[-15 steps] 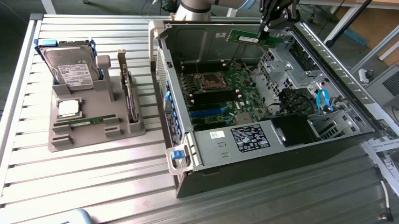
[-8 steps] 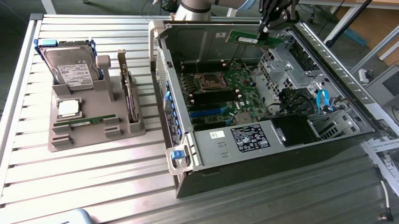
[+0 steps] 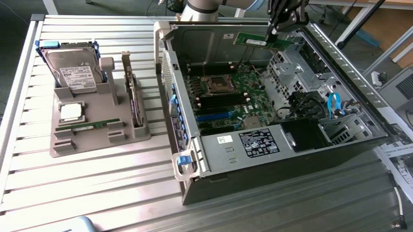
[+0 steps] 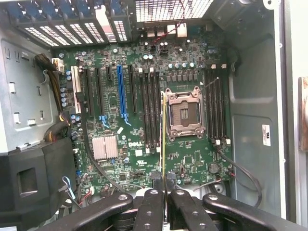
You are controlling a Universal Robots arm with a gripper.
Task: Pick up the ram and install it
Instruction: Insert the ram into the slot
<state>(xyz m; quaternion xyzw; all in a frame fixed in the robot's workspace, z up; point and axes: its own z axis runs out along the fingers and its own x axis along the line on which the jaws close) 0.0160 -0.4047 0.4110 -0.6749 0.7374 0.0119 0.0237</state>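
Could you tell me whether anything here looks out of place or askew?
Nothing looks damaged or spilled. The ram hangs in the gripper above the open computer case, slanted in the exterior view, not in any slot. The processor socket stands empty.

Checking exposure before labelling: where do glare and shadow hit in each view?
Exterior view: the metal table shows bright glare streaks; the computer case interior sits in shadow near the black shroud. Wrist view: the vent grille is washed out white, the motherboard evenly lit, the gripper holding the ram dark in the foreground.
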